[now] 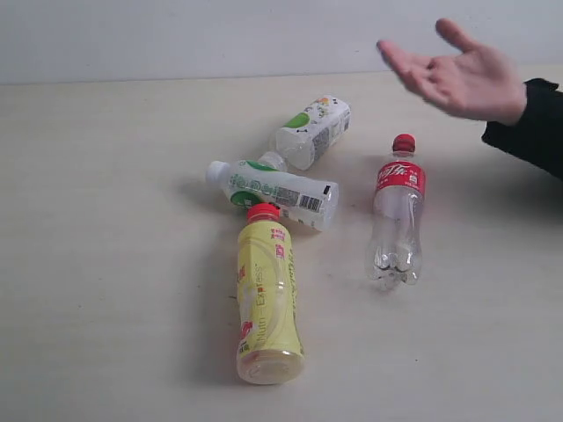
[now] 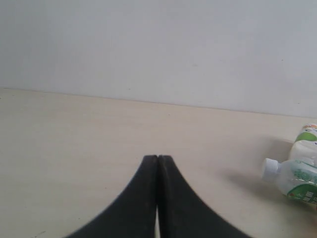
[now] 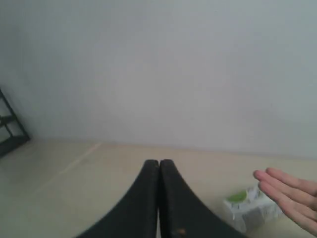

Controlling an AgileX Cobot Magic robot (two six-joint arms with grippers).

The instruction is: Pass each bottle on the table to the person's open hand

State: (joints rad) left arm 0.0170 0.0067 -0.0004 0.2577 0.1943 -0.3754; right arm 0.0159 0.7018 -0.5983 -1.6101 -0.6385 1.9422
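Several bottles lie on the table (image 1: 106,264): a yellow bottle (image 1: 266,299) with a red cap, a clear cola bottle (image 1: 398,211) with red label and cap, a white-and-green bottle (image 1: 273,190) across the middle, and another white-and-green bottle (image 1: 313,132) behind it. The person's open hand (image 1: 457,75) hovers palm up at the upper right, above the cola bottle. Neither gripper appears in the exterior view. My left gripper (image 2: 157,157) is shut and empty, with a white-and-green bottle (image 2: 293,178) off to its side. My right gripper (image 3: 159,161) is shut and empty; the hand (image 3: 290,193) shows near a white-and-green bottle (image 3: 250,210).
A pale wall (image 1: 220,35) runs behind the table. A black frame (image 3: 10,126) stands at the edge of the right wrist view. The person's black sleeve (image 1: 532,127) reaches in from the right.
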